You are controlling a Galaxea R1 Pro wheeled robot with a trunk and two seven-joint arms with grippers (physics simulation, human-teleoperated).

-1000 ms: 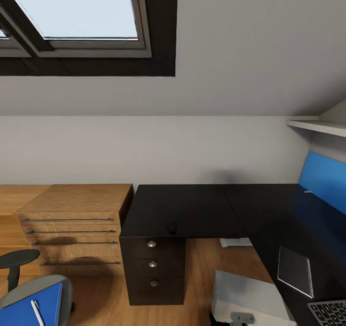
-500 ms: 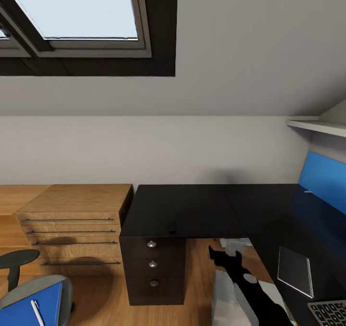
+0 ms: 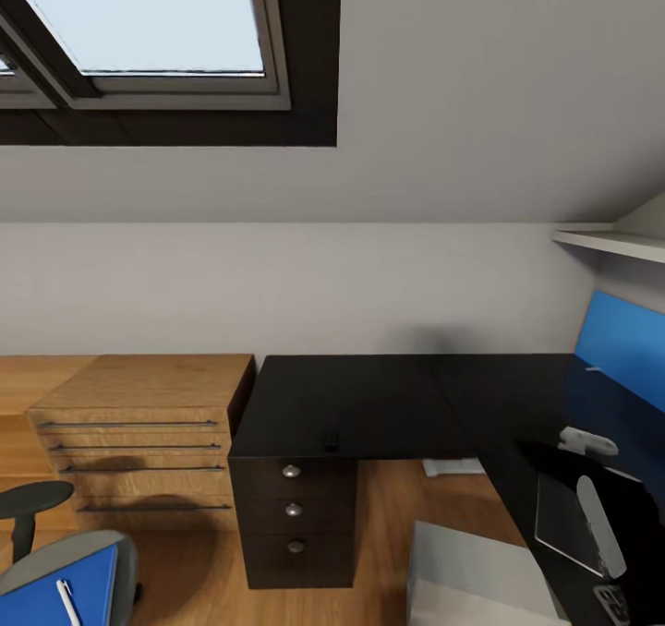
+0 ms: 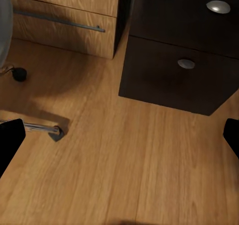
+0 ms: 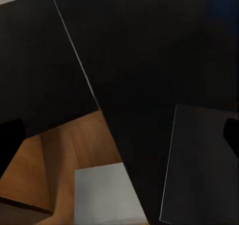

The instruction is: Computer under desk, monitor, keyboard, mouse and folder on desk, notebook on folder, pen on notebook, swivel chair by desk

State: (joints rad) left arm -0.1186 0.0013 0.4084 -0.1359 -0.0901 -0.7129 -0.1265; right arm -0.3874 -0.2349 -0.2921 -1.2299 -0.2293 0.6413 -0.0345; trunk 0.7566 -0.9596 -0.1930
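A bedroom corner seen from the robot's head: a black L-shaped worktop (image 3: 369, 404) stands against a pale wall under a sloped ceiling with a skylight (image 3: 139, 17). Three black drawers with round silver knobs (image 3: 293, 506) sit under its left part, and a light wooden drawer cabinet (image 3: 139, 441) with long bar handles stands just beside them. On the worktop's front edge above the drawers lies the mouse (image 3: 331, 439), a small black lump. The notebook (image 3: 560, 520), thin and dark grey, lies flat on the right wing of the worktop. Above it the right arm (image 3: 596, 515) reaches in, grey and white; in the right wrist view its jaws are spread, with dark fingertips (image 5: 11, 138) at both picture edges and nothing between them. A light grey computer case (image 3: 462, 580) stands on the wooden floor beside the right wing, partly under its edge. At lower left, the grey swivel chair (image 3: 115, 552) carries the blue folder (image 3: 55, 598) on its seat, with a white pen (image 3: 66, 600) lying on the folder. The left wrist view looks down at the floor (image 4: 124, 155) near the drawers, and the left jaws are spread too, one black fingertip (image 4: 10, 140) at each side.
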